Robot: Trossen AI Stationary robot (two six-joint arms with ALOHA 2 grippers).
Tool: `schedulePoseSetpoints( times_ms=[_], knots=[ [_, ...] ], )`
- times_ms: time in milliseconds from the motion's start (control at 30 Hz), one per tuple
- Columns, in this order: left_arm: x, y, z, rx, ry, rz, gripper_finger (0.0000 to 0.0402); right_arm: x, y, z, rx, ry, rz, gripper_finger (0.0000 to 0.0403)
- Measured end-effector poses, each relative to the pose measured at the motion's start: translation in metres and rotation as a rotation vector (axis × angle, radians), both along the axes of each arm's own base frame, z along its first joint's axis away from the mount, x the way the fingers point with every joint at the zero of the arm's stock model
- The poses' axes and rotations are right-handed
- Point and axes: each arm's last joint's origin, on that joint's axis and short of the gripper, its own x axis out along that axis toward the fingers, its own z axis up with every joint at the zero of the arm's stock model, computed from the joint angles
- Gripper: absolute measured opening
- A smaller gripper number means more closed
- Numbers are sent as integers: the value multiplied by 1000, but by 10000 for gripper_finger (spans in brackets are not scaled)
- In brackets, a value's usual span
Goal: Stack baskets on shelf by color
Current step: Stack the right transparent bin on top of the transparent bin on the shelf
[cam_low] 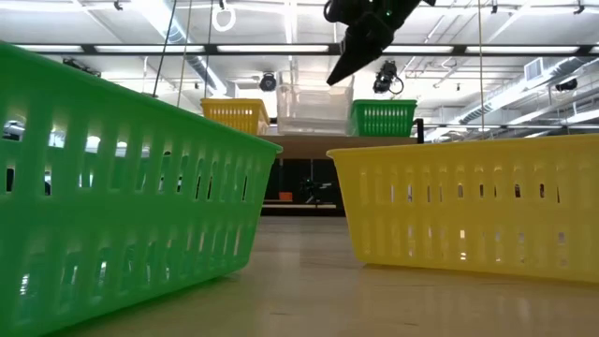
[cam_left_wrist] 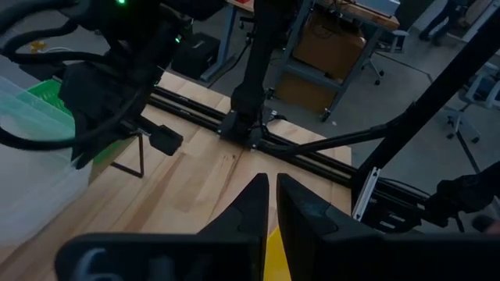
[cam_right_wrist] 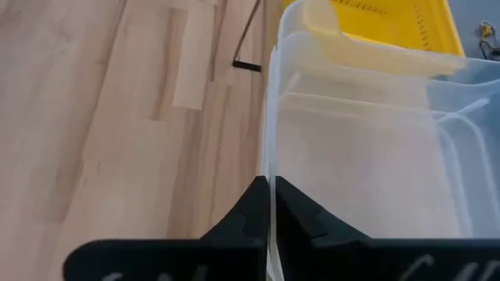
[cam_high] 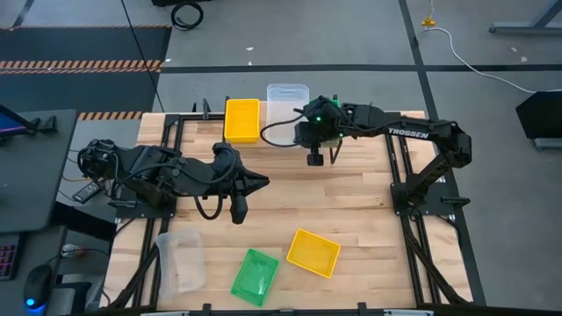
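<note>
On the shelf (cam_low: 299,146) at the table's far edge stand a yellow basket (cam_high: 241,120), a clear basket (cam_high: 287,98) and a green basket (cam_low: 384,117). My right gripper (cam_right_wrist: 270,183) reaches in from the right and is shut on the clear basket's rim; in the low view it (cam_low: 333,79) slants down onto it. My left gripper (cam_high: 237,211) hangs shut and empty above the middle of the table. Near the front edge a clear basket (cam_high: 180,259), a green basket (cam_high: 255,276) and a yellow basket (cam_high: 313,252) rest on their bottoms on the table. My right gripper pinches the clear basket's near wall at its rim (cam_right_wrist: 270,160), one finger inside and one outside. It comes from the table's right, slanting down, and the fingers lie along the wall. The basket sits level on the shelf; more clear rims show nested inside it.
A black shelf leg (cam_right_wrist: 247,65) stands on the table beside the held basket. The yellow basket (cam_right_wrist: 375,23) is close beyond the clear one's corner. Black frame rails (cam_high: 399,175) run along both table sides. Bare wood lies between the shelf and the front baskets.
</note>
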Motion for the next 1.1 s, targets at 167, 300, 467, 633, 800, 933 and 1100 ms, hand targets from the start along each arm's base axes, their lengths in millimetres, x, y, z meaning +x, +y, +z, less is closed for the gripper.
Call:
schedulePoseSetpoints(
  times_ms=[167,300,467,633,800,933,1100],
  knots=[
    [0,0,0,0,0,0,36,-1,-8,1,-14,-21,-2,21],
    [0,0,0,-1,0,0,33,-1,-12,2,4,-40,19,21],
    [0,0,0,-1,0,1,30,-2,-14,3,2,-44,53,20],
    [0,0,0,-1,0,0,35,-1,-14,3,-13,-47,83,22],
    [0,0,0,-1,0,1,33,-1,-14,3,-35,-42,102,33],
    [0,0,0,-5,-1,2,30,-1,-14,3,-40,-45,102,48],
    [0,0,0,-9,-2,4,35,0,-15,5,-60,-65,89,73]
  ],
)
